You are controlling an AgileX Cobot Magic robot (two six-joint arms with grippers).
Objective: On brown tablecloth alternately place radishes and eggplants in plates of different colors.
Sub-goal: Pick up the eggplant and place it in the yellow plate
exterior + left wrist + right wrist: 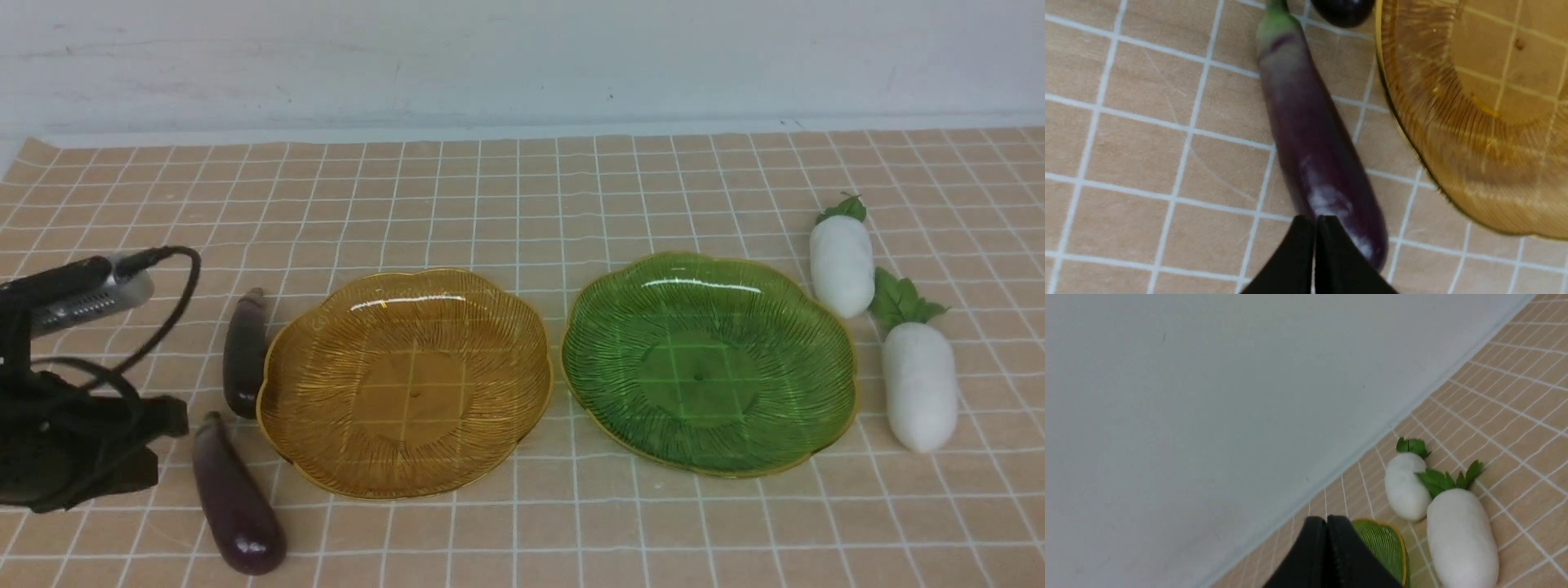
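On the brown tablecloth (522, 204) lie an empty amber plate (406, 384) and an empty green plate (709, 363), side by side. Two dark-purple eggplants sit left of the amber plate: the far one (244, 351) and the near one (237, 506). Two white radishes rest right of the green plate, one behind (842, 261) and one in front (921, 396). My left gripper (1315, 222) is shut and empty, hovering over the rounded end of the near eggplant (1310, 143). The right gripper (1326, 520) is shut and empty, raised well away from the green plate, with both radishes (1461, 539) beyond it.
The left arm (65, 441) with its looping cable fills the cloth's left edge in the front view. A pale wall (522, 57) closes off the back of the table. The right arm does not show in the front view.
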